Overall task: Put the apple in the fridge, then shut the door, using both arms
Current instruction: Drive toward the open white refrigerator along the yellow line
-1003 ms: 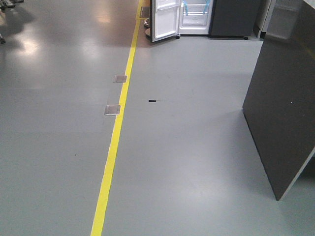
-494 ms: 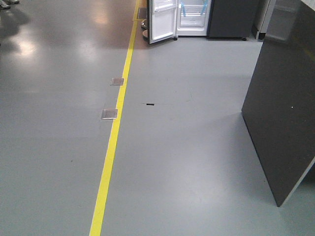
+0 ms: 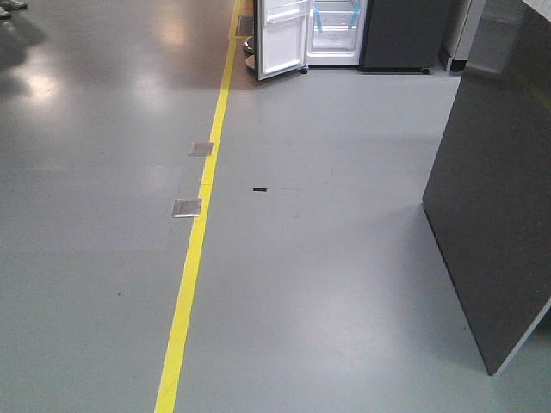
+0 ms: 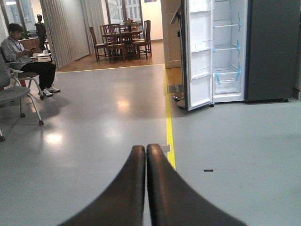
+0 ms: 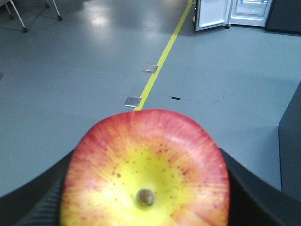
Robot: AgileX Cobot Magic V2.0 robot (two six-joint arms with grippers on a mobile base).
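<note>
The right claw (image 5: pixel 144 188) gripped the apple (image 5: pixel 146 160), which filled the lower centre of the right wrist view, one dimpled end facing the camera. The left claw (image 4: pixel 146 157) was clenched on nothing, its fingers touching. At the top of the front view stood the fridge (image 3: pixel 337 34), its door (image 3: pixel 280 39) open beside a yellow floor line (image 3: pixel 194 258).

No writing, label or number can be read anywhere.
</note>
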